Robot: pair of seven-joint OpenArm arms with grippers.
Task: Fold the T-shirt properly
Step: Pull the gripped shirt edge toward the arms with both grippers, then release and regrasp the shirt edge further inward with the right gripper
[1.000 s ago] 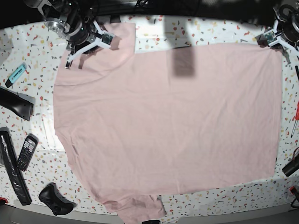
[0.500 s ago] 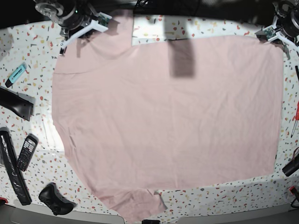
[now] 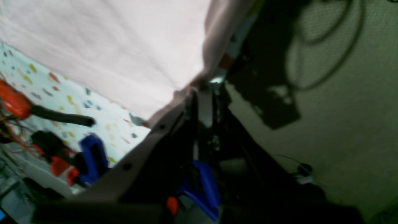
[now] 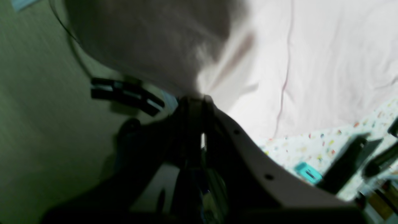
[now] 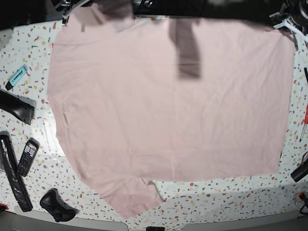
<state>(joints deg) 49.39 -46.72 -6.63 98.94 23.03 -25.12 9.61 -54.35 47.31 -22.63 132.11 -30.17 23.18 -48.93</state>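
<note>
Here, both arms spread the T-shirt (image 5: pixel 163 110) flat across the speckled worktop (image 5: pixel 231 197), left gripper (image 3: pixel 202 90) and right gripper (image 4: pixel 196 98) each clamped on a far corner; releasing, then folding, likely follows.

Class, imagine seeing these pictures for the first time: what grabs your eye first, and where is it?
The big pale pink T-shirt dominates, spread across most of the speckled table. At its far corners the left gripper and right gripper are each shut on its edge. A remote control lies by the table's left side.
</note>
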